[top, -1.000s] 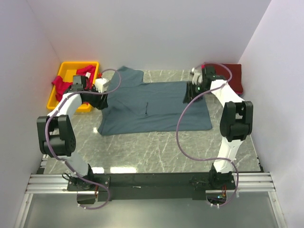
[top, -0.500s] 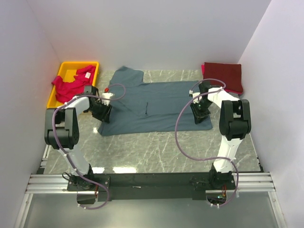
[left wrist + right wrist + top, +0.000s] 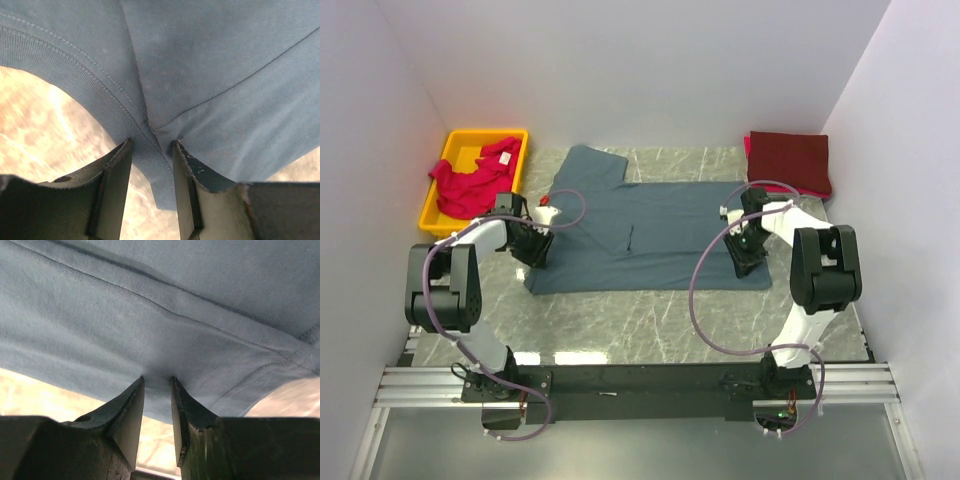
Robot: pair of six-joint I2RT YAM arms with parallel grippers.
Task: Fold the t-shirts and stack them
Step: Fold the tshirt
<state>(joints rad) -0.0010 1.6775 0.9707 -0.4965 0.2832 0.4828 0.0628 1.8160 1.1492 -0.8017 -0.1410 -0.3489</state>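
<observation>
Pressing on the slate blue-grey t-shirt (image 3: 640, 225) at both ends of its near edge, with the cloth spread flat across the middle of the marbled table (image 3: 640, 320). At the left end, pressing with the left gripper (image 3: 533, 250) at a ribbed band: seen from the left wrist, part open over a puckered fold of blue cloth, with fingers (image 3: 117, 185) on either side of it. At the right end, pressing with the right gripper (image 3: 745, 258) near the hem corner: seen from the right wrist, nearly closed, with the fabric lying flat between the fingertips (image 3: 127, 415). Showing the bright pinkish-red t-shirt (image 3: 470, 185) heaped in the yellow bin (image 3: 460, 138) at the far left, partly draped over its rim. Showing the dark maroon t-shirt (image 3: 790, 162) folded at the far right corner, apart from both grippers.
</observation>
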